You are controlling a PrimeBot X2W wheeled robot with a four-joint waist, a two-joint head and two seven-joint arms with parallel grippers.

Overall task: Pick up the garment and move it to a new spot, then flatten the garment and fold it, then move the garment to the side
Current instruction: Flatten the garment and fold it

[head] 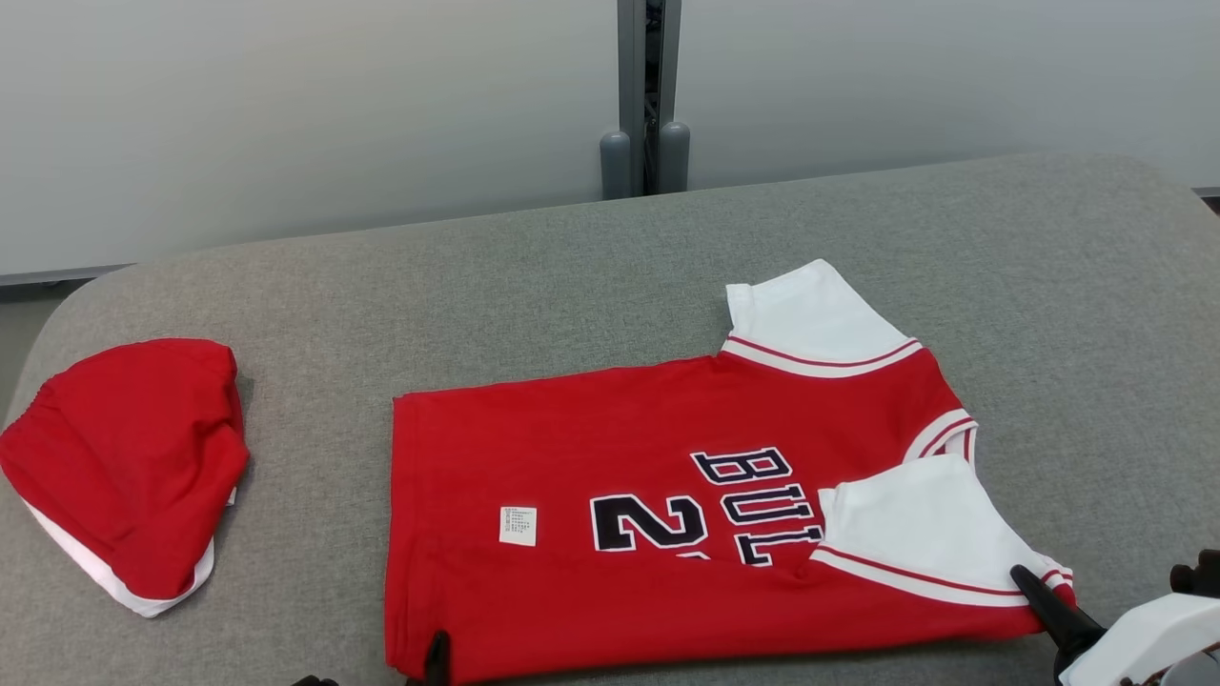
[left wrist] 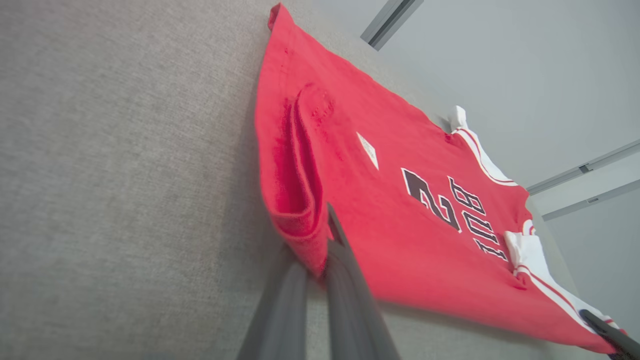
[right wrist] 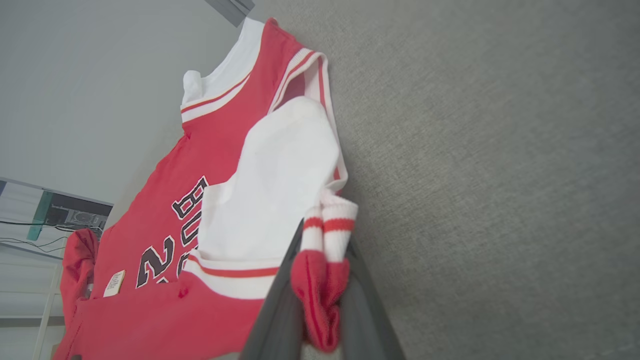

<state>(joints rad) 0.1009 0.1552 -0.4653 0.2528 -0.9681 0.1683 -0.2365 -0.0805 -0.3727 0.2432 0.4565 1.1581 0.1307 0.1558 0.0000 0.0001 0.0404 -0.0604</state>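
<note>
Garment (head: 610, 476): red jersey, lies flat across the middle of the grey bench (head: 858, 229), reaching to its near edge. Hem points to the bench's left end, collar to its right end. The near white sleeve (head: 915, 524) is laid over the chest print.

Left gripper (left wrist: 315, 240): closed tight on the near hem corner, at the bench's near edge. The wrist view seems to show more than one layer between the fingers, but it is blurred, so the layer count is uncertain.

Right gripper (right wrist: 322, 280): nearly closed, pinching a bunched lump of the near shoulder trim, red cloth with white stripes. In the head view it sits at the near right of the jersey (head: 1034, 583).

Step in hand, as I judge it: straightening the lengthwise fold, near folded edge drawn towards the near side.

To do it well:
- Lift both corners together and level, so the edge between them stays taut and straight.
- Travel parallel to the hem, with neither arm leading, or the fold line skews.
- Keep the lift low so the sleeve does not slide off the chest.
- Lay the edge down at the near side, then release both.
- Check the right grip: that lump may leave a creased corner.

Red shorts (head: 124, 467) at the left edge of the bench lie well apart, out of the path.
</note>
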